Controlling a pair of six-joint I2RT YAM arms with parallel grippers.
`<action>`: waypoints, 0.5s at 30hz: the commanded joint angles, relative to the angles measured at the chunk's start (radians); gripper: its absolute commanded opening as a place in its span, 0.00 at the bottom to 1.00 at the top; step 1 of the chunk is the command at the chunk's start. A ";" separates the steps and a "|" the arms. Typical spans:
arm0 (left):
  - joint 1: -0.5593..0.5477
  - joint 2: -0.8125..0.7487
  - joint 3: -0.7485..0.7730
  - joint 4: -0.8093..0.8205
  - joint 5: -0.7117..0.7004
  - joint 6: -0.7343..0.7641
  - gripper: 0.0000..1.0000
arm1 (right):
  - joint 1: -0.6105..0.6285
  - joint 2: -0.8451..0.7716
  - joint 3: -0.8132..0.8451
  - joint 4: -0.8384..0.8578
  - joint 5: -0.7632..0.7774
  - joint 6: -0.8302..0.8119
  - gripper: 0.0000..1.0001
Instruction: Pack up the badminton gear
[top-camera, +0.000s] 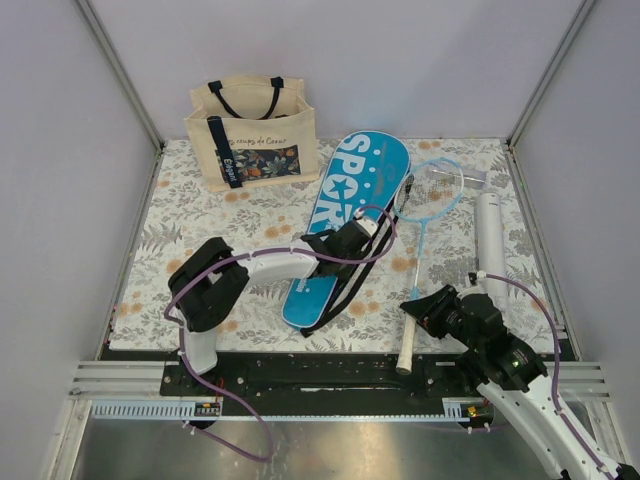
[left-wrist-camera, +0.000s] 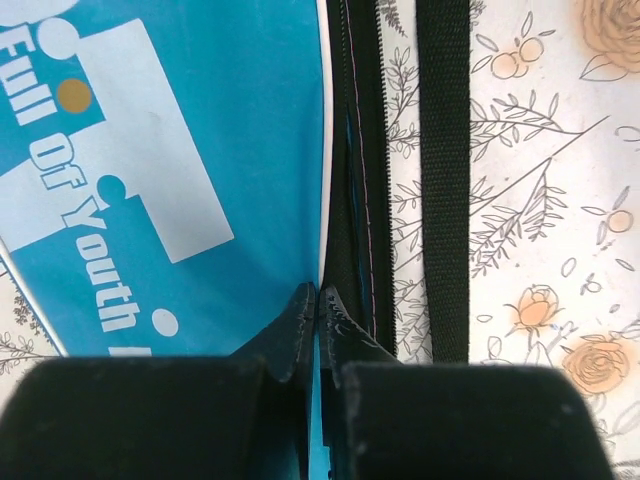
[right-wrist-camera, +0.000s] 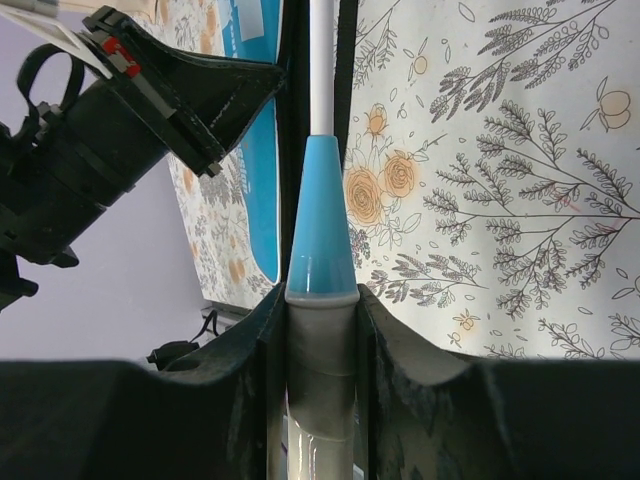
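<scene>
At mid-frame, our left hand (top-camera: 372, 228) pinches the blue case (top-camera: 355, 180) by its edge. We should lift slowly so our right hand (top-camera: 414, 306), gripping the racket (top-camera: 405, 350), can slide it in.

By the left gripper (left-wrist-camera: 317, 303), the case (left-wrist-camera: 200, 180) is smooth, faintly shiny cloth, its strap (left-wrist-camera: 443, 180) coarse webbing. Between the right gripper (right-wrist-camera: 320, 300) fingers, the racket (right-wrist-camera: 320, 230) cone is glossy plastic.

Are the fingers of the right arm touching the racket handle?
Touching. The right wrist view shows both fingers pressed against the grey racket handle, one on each side, with no gap.
</scene>
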 joint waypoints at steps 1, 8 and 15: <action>0.017 -0.098 0.030 0.011 0.032 -0.057 0.00 | 0.000 0.000 0.006 0.065 -0.056 0.007 0.00; 0.022 -0.144 0.014 0.034 0.080 -0.091 0.00 | 0.000 0.011 0.004 0.102 -0.108 0.002 0.00; 0.025 -0.158 0.030 0.040 0.094 -0.065 0.00 | 0.001 -0.016 0.006 0.145 -0.202 -0.002 0.00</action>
